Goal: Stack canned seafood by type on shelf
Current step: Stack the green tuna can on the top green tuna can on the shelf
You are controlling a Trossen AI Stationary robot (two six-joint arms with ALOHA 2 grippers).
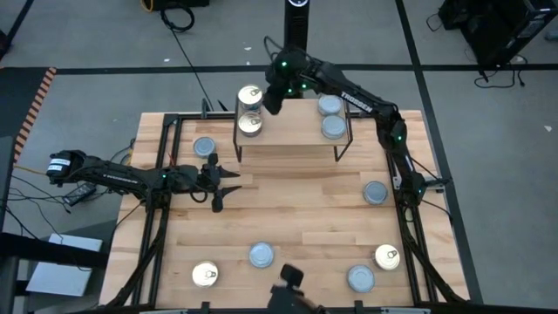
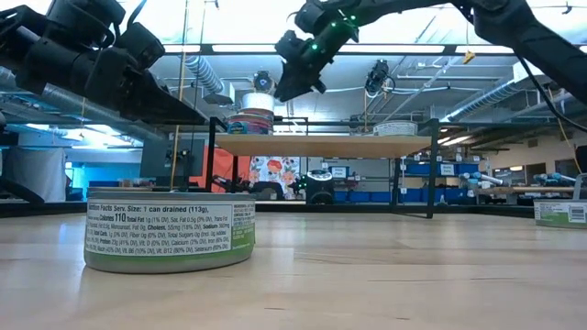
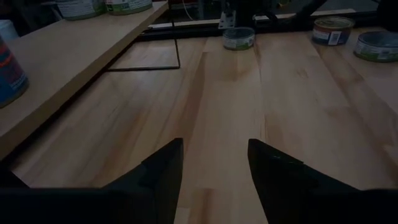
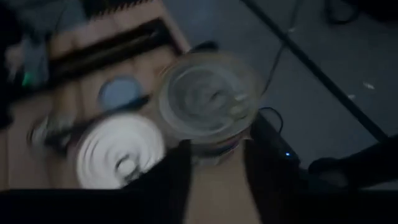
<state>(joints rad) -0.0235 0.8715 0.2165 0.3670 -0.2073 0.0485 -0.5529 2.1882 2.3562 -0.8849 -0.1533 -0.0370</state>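
Two flat round gold-top tins [image 1: 250, 109] | light-wood shelf [image 1: 292, 138] | right gripper [image 1: 273, 103] beside, grip unclear

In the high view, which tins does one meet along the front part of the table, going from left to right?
Gold-top tin → blue-grey tin → blue-grey tin → gold-top tin.

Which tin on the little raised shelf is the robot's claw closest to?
The rear gold-topped tin at the shelf's left end; the right gripper hangs beside it, far from the grey-topped pair.
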